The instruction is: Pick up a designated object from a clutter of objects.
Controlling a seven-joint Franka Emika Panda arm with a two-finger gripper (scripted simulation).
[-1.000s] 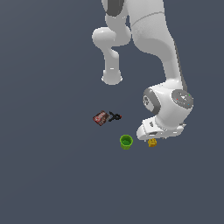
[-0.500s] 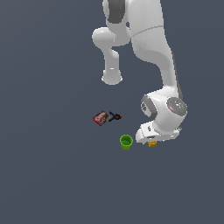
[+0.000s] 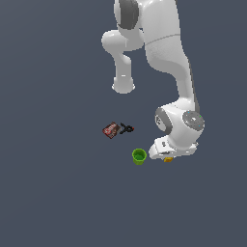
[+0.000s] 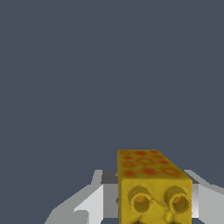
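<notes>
One yellow-orange block (image 4: 151, 188) sits between our gripper (image 4: 148, 205) fingers (image 4: 94, 201), which stand on either side of it, though we cannot tell whether they touch or grip it; its long axis runs away from the wrist camera, the holed end face towards it and the red-spotted face on the side. Open grey floor (image 4: 109, 65) lies ahead of it. Beyond, the green cup (image 3: 139, 156) stands just beside the gripper on the exterior view's left, with the reddish-brown packet (image 3: 110, 130) and black-and-red tool (image 3: 127, 128) together farther off.

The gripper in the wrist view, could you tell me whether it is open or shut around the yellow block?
Open, it seems. The gripper has a finger on each side of the yellow block, with a gap showing beside the block.
</notes>
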